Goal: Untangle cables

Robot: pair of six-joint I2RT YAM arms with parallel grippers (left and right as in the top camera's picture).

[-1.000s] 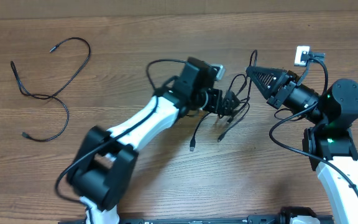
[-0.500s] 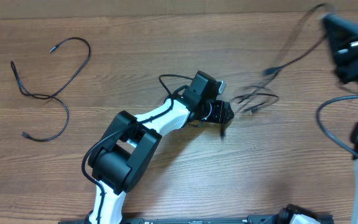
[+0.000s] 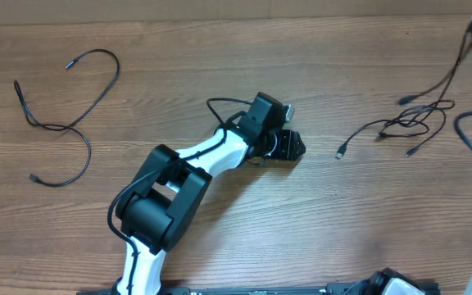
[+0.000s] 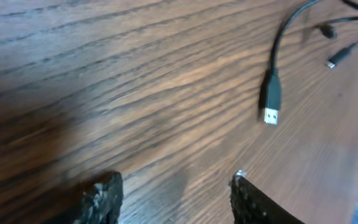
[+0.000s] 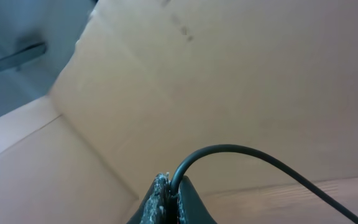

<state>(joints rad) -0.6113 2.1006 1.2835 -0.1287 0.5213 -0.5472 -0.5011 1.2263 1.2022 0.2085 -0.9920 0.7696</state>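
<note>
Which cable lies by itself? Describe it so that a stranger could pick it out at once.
Look down on the wooden table and go to its far left, away from the white arm in the middle. One thin black cable lies there in a loose S-shaped curl. Unlike the bunch of cables on the right, no other cable touches it.

no legible text, labels, numbers or signs in any view

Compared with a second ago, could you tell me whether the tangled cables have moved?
Yes: the tangled cables slid right, away from the separate cable lying unmoved at far left.
</note>
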